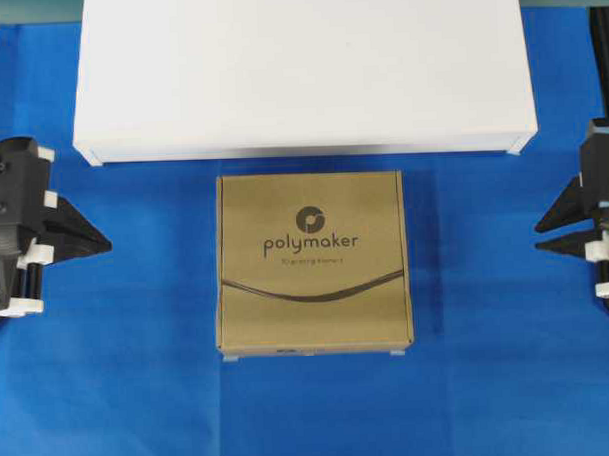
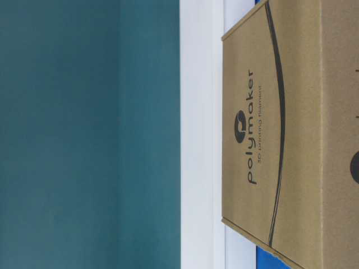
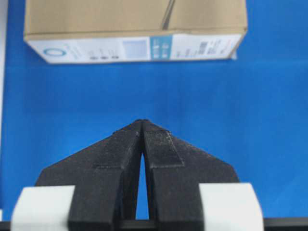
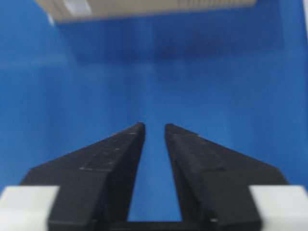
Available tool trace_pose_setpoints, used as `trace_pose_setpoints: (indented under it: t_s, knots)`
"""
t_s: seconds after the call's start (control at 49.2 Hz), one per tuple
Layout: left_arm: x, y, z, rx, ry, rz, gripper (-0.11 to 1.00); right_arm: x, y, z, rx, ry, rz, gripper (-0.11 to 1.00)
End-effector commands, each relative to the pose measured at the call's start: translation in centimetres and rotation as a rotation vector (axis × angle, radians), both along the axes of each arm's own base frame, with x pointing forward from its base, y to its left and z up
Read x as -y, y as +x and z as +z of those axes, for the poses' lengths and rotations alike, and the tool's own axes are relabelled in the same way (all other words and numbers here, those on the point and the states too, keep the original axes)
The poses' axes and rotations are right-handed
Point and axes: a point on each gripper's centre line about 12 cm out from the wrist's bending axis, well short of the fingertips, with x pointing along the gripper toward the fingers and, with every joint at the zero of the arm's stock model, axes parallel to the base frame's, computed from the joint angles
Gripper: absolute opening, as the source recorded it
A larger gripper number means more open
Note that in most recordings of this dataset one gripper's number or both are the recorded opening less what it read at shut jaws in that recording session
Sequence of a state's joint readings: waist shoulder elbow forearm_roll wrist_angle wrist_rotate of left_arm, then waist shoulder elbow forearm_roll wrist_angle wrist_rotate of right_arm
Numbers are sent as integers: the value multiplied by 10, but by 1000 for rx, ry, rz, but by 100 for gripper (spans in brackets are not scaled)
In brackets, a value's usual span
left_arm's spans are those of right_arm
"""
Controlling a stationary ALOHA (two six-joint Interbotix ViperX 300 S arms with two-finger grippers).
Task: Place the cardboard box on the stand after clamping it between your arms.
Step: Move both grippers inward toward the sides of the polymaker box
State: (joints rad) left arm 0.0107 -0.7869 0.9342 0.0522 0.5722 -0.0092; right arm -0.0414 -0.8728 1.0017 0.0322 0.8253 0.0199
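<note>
The brown cardboard box (image 1: 313, 263) with the "polymaker" logo lies flat on the blue cloth at the middle, just in front of the white stand (image 1: 299, 68). My left gripper (image 1: 107, 243) is at the far left, shut and empty, pointing at the box's left side with a wide gap to it. My right gripper (image 1: 538, 235) is at the far right, its jaws slightly apart and empty, also well clear of the box. The left wrist view shows the shut tips (image 3: 143, 121) and the box's labelled side (image 3: 134, 48). The right wrist view shows the parted tips (image 4: 154, 126) and the box edge (image 4: 144, 7).
A blue cloth (image 1: 490, 382) covers the table. In the table-level view the box (image 2: 291, 140) fills the right side, with the stand (image 2: 199, 134) behind it and a teal wall (image 2: 84, 134). Bare cloth lies between each gripper and the box.
</note>
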Motion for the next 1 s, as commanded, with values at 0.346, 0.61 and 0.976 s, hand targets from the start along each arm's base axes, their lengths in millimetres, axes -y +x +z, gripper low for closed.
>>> trace_pose_setpoints:
  t_s: [0.346,0.61,0.976]
  knots:
    - [-6,15,-21,-78,-4,27,61,3,16,-19,-128,-22,7,96]
    - [-6,27,-53,-139,-6,24,87,5,30,-47,-170,-37,20,99]
    - [-9,66,-89,-157,-5,19,87,7,62,-85,-144,-38,21,99]
